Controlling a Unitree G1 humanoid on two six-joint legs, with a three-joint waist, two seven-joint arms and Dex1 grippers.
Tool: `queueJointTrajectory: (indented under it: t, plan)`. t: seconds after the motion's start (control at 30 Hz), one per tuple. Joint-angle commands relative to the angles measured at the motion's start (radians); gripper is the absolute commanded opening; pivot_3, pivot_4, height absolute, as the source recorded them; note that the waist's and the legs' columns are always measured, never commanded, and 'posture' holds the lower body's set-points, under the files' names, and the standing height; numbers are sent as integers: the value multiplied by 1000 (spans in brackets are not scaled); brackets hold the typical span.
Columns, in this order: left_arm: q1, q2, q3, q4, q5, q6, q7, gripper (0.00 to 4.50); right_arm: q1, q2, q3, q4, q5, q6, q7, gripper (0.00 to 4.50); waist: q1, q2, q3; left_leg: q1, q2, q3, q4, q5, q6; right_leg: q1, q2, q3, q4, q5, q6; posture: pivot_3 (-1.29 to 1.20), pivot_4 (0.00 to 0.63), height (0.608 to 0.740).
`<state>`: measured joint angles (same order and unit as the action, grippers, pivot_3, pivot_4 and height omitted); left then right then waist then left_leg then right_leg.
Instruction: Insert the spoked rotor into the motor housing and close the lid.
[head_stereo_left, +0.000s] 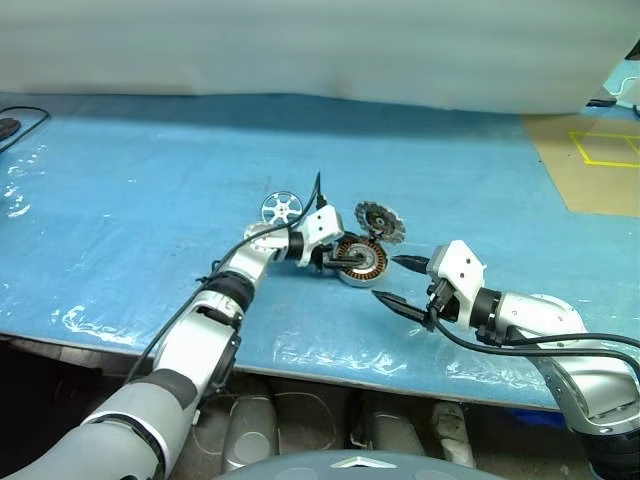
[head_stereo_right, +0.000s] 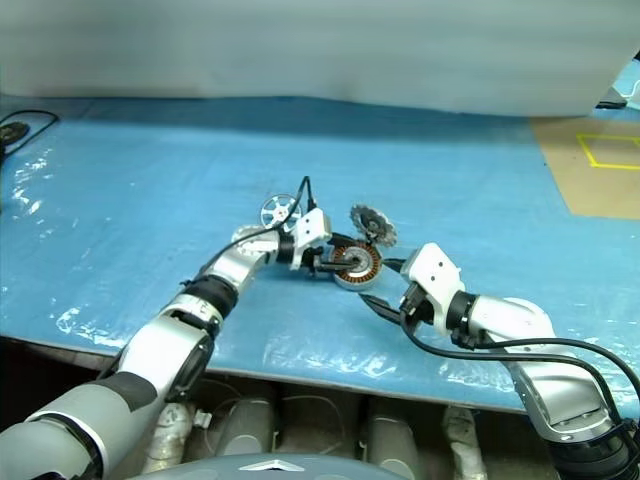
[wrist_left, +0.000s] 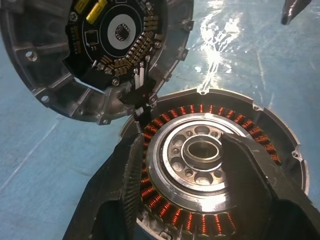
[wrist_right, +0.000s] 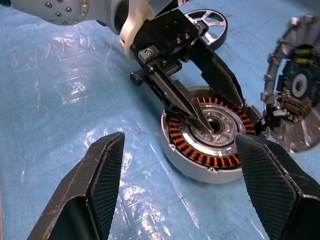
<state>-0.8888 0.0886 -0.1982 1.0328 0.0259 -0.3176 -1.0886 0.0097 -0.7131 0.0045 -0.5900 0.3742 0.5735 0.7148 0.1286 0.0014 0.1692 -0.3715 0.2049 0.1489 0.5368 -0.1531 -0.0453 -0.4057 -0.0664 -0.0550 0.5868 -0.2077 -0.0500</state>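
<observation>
Two hands flank the motor housing: left hand parted over its hub, right hand wide; lid tilts behind, spoked rotor far left.

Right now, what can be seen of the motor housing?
The motor housing is a shallow round silver-grey metal cup lying flat, open side up, on the blue sheet. Inside runs a ring of copper-brown windings around a shiny silver centre with small holes and a dark bore. The left tool reaches over it with jaws apart, one finger tip at the hub, the other over the windings. Short wires link it to the lid, tilted up beside it.
</observation>
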Motion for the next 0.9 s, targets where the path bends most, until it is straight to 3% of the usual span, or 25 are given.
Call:
queueJointTrajectory:
  t: [0.03,0.27,0.4,0.6,0.73,0.9]
  plan:
    - [-8,18,21,-35,-29,-20,-41,2585,-19,6,-4,-5,1,-12,-2,3700,0,0,0,0,0,0,0,0,0,0,0,0,0,0,0,0,150,740]
    - [51,35,39,-224,-144,65,-212,2585,-16,8,1,8,-2,-23,6,3700,1,0,0,-1,0,0,-1,0,0,0,0,0,0,4,-7,0,150,740]
    - [117,71,32,-397,-210,221,-282,2585,-15,11,5,12,-3,-27,8,3700,-3,0,0,0,0,0,-1,0,0,-1,0,0,0,4,-7,0,150,740]
    - [145,127,76,-459,-245,271,-249,2585,-17,16,3,20,-1,-35,11,3700,-3,0,0,0,0,1,-1,0,0,-1,-1,0,0,3,-7,0,150,740]
    - [189,186,143,-532,-312,394,-209,2585,-31,32,1,25,12,-16,0,3700,-7,0,0,0,1,1,-1,0,0,-1,0,0,0,3,-7,0,150,740]
    - [310,286,221,-688,-430,564,-219,2635,-60,101,65,67,-1,-20,-20,2506,-16,0,0,0,1,1,-2,0,0,-2,0,0,0,3,-8,0,150,740]
